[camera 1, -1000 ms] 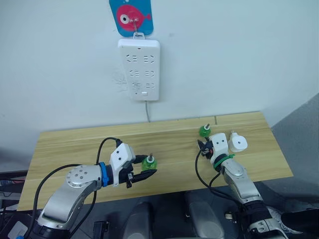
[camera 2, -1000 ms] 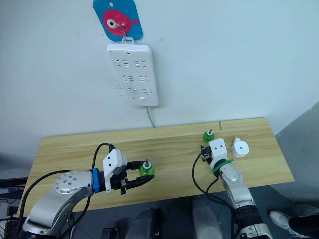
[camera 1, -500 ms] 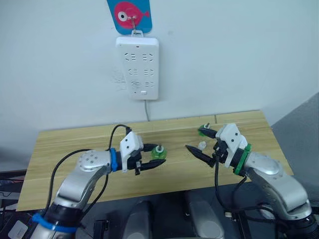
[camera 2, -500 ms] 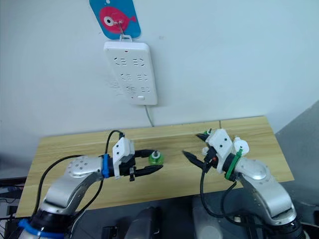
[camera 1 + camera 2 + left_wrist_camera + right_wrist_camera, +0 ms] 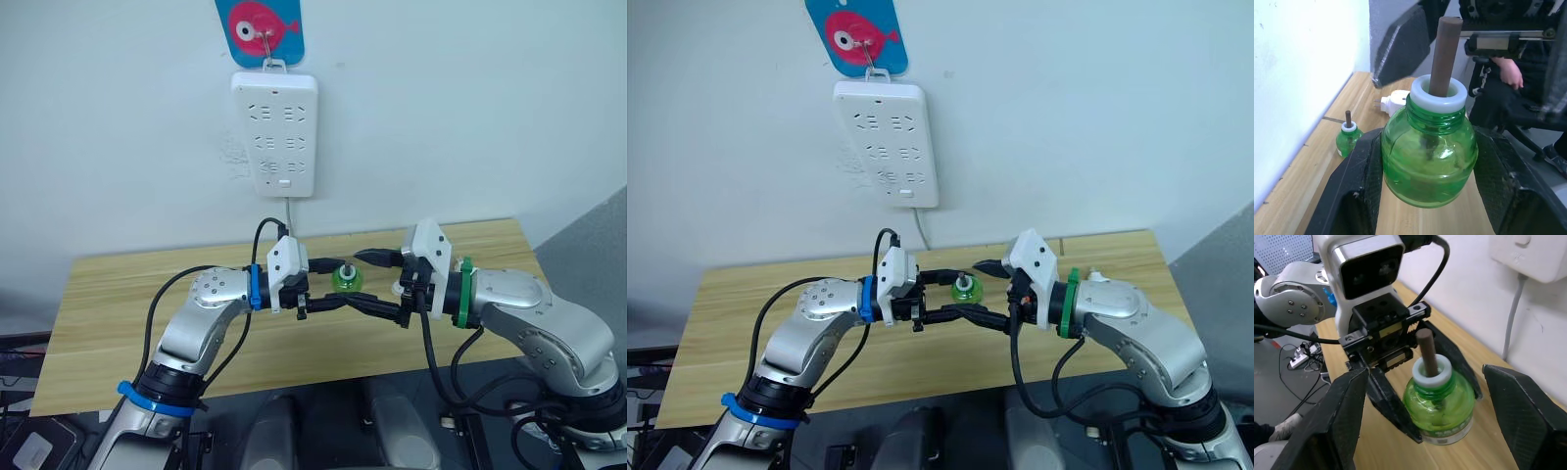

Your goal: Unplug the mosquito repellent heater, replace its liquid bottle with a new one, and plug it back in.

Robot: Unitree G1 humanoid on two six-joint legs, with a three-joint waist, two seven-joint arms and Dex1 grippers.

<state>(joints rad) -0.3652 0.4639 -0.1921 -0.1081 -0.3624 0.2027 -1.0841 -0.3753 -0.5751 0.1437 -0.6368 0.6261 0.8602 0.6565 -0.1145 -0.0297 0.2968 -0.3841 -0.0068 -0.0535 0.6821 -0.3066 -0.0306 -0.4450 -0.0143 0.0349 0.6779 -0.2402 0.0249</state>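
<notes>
Left gripper (image 5: pixel 338 284) reaches in toward the middle from a bent elbow, held above the wooden table (image 5: pixel 118 294), its two black fingers clamped on the round body of the new green bottle (image 5: pixel 1429 161). The bottle stands upright in the grip, with a white collar at its neck and a dark wick rising from it. The right gripper (image 5: pixel 359 279) comes in from the opposite side, level with the left, fingers spread wide, one above and one below the bottle, and apart from it. A band of label near the bottle's base is too small to read. The translucent bottle holds liquid, with the wick running down into it. The mosquito repellent heater (image 5: pixel 1393 104) lies on the table, and the old bottle (image 5: pixel 1346 142) stands near it. A white power strip (image 5: pixel 274 137) hangs on the wall under a blue tag with a pink fish (image 5: pixel 259 29).
</notes>
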